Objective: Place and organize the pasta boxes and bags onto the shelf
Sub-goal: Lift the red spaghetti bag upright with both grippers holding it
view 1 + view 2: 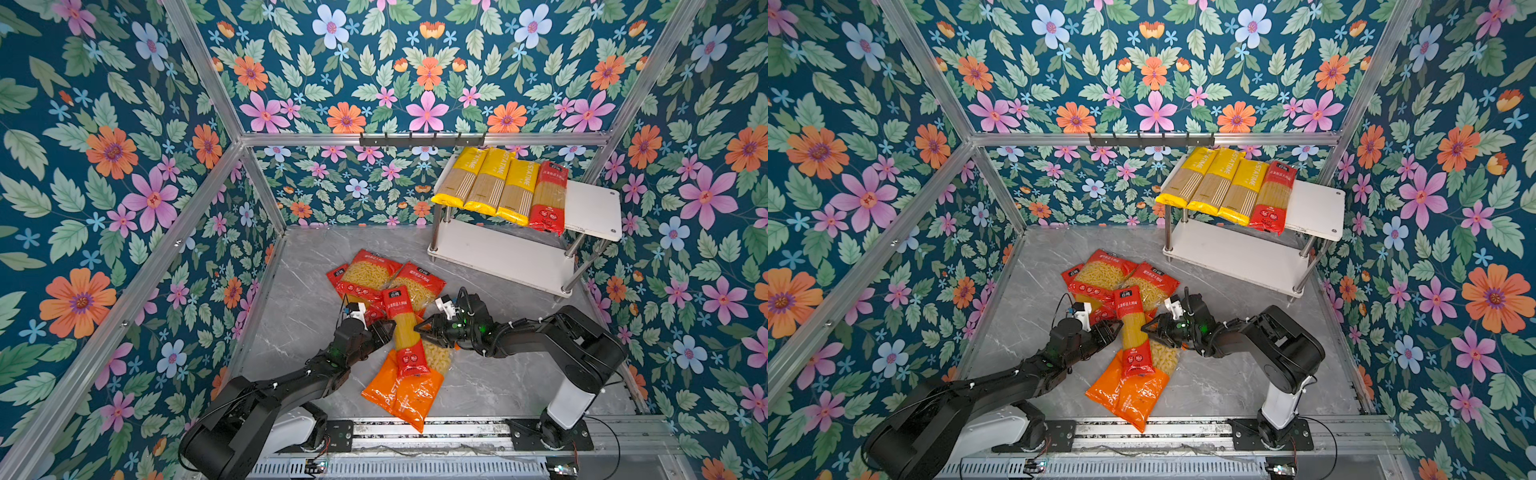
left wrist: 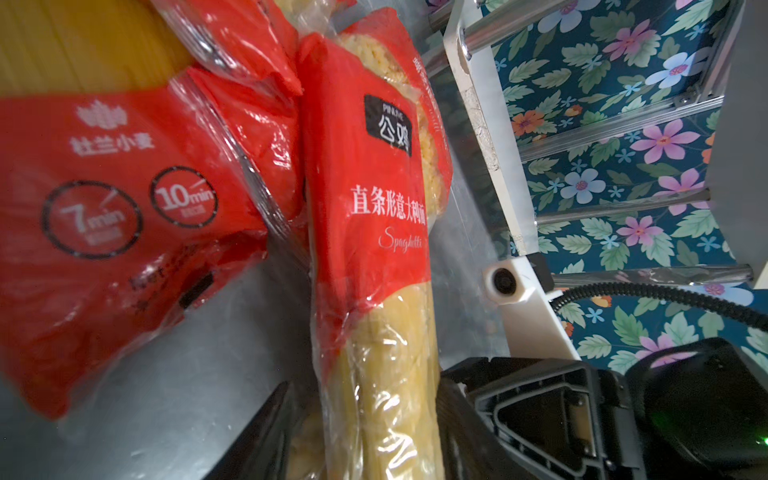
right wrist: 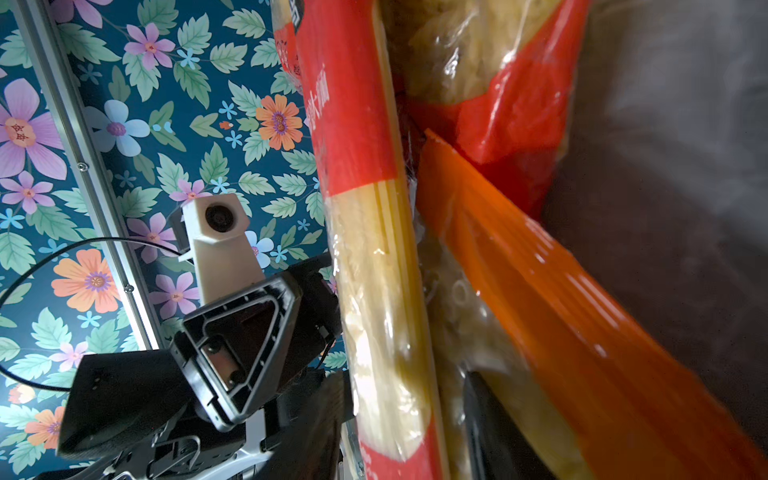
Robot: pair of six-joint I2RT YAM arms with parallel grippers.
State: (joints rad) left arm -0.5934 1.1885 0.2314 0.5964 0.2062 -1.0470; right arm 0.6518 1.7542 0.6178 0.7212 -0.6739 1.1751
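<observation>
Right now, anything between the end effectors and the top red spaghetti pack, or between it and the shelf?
Nothing visible between the end effectors and the pack. The red spaghetti pack lies on top of the pile, with the left end effector and right end effector at its sides. Between it and the shelf lie the right end effector and the corner of another red pasta bag, with bare tabletop beyond; its top board has free space.
</observation>
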